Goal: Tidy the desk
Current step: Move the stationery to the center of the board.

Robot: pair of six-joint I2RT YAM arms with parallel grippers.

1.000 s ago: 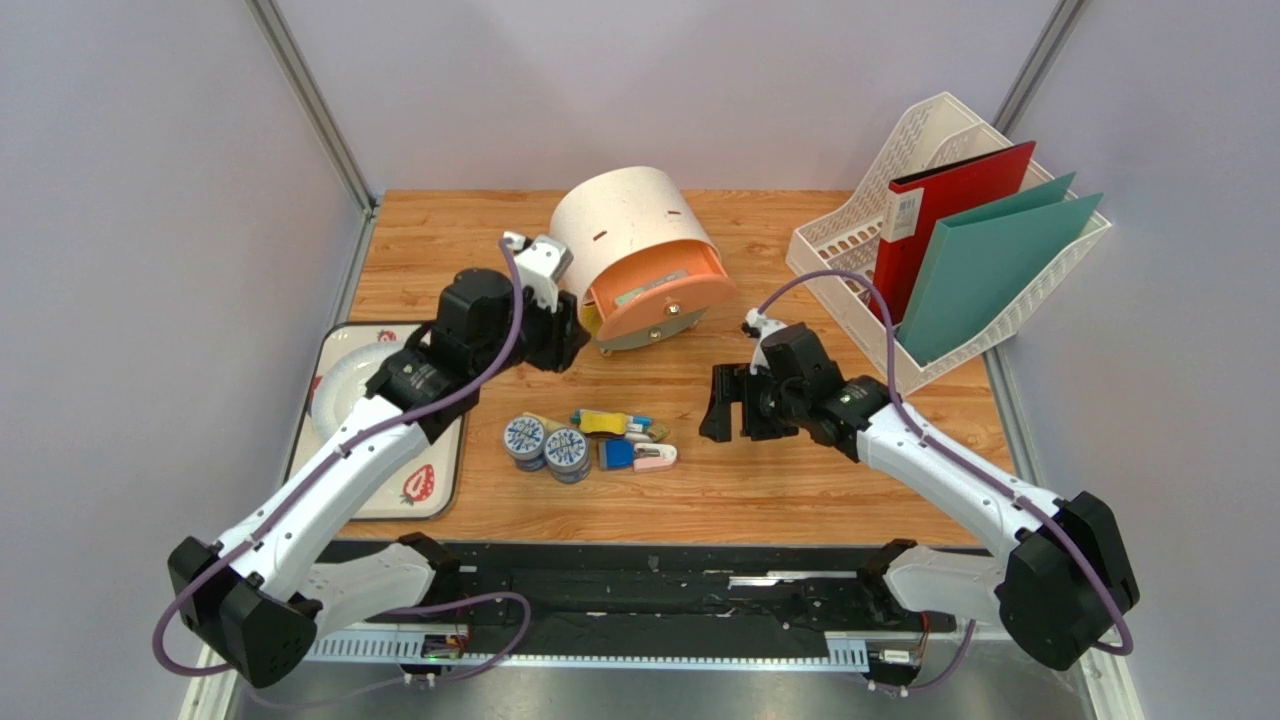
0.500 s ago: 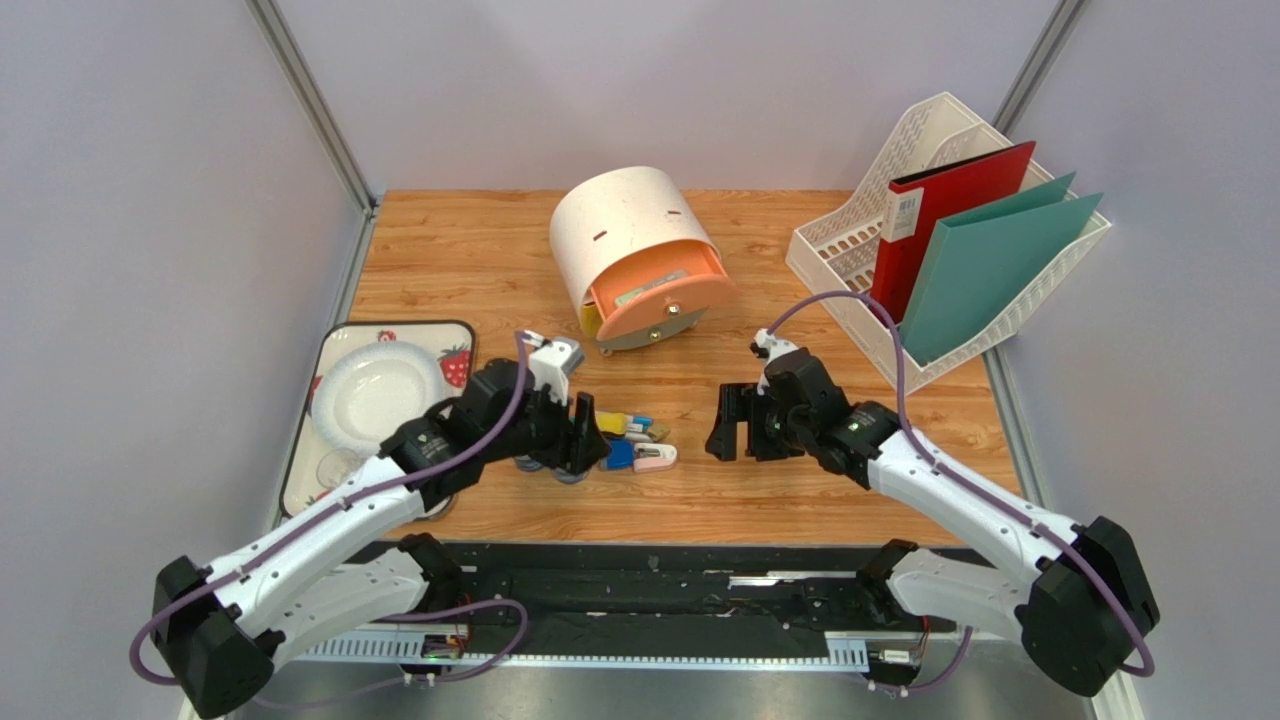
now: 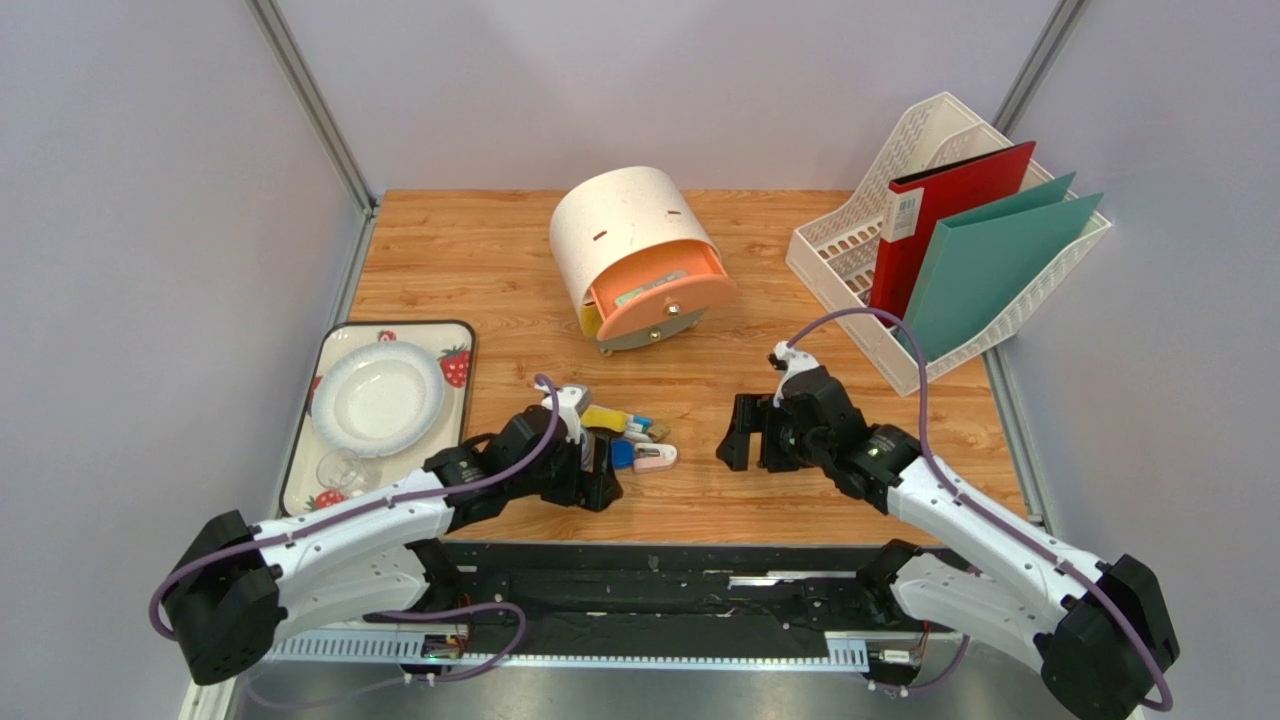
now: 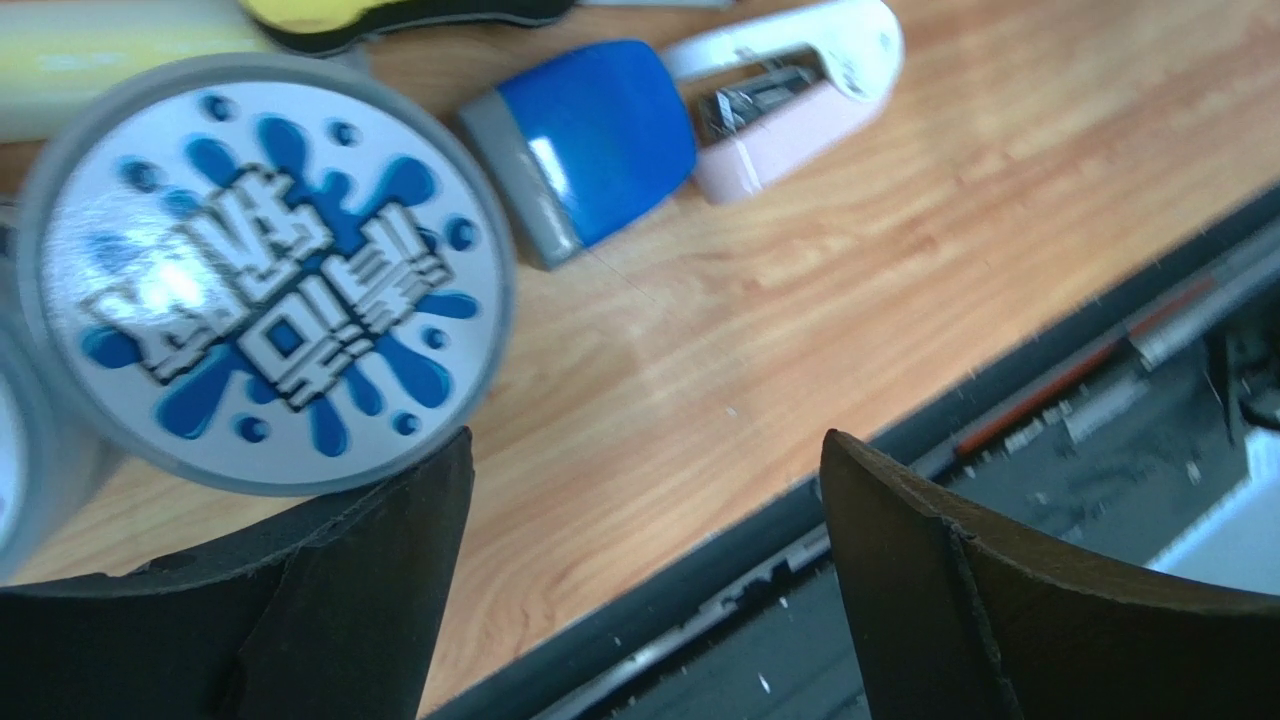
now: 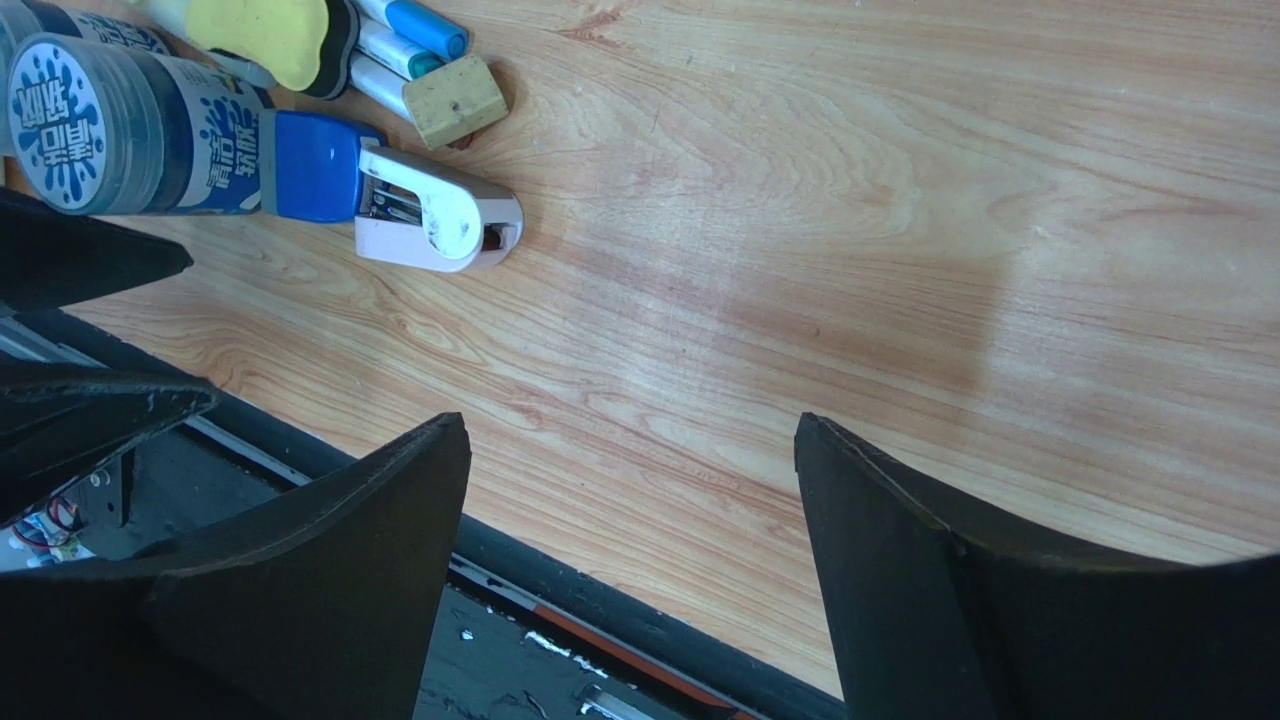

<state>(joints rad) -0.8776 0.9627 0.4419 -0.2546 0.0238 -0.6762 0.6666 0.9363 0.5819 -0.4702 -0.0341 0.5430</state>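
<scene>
1. The desk (image 3: 451, 255) fills the middle of the top view, framed by metal rails. Its near centre carries a loose clutter, which we judge is what remains to be sorted.
2. At the far left, a strawberry-print tray (image 3: 394, 329) sits on the desk edge with a white plate (image 3: 376, 398) on it. The plate looks already parked where it belongs.
3. The left gripper (image 4: 643, 443) hangs low over the near edge with its jaws spread and nothing between them. We read it as lined up to take something from the clutter.
4. A round tin (image 4: 263, 270) with a blue-splash lid lies just beside the left finger. We cannot tell whether they touch.
5. Next come a blue-capped piece (image 4: 586, 143) and a pink-and-white stapler (image 4: 796, 75), lying end to end. Behind them are a yellow item (image 3: 604, 419), some markers (image 5: 413, 30) and a small tan block (image 5: 455, 99). All are bunched together, so one could be nudged while another is picked.
6. Behind the clutter, a cream cylindrical organiser (image 3: 639, 225) lies tilted with its orange drawer (image 3: 661, 293) partly out. It seems a likely home for the small items.
7. The right gripper (image 5: 631, 428) hovers over bare wood, to the right of the stapler. Its jaws are apart and empty, and it stays out of the left arm's way.
8. At the far right, a white file rack (image 3: 842, 248) holds a red folder (image 3: 947, 210) and a teal folder (image 3: 984, 263) upright and leaning.
</scene>
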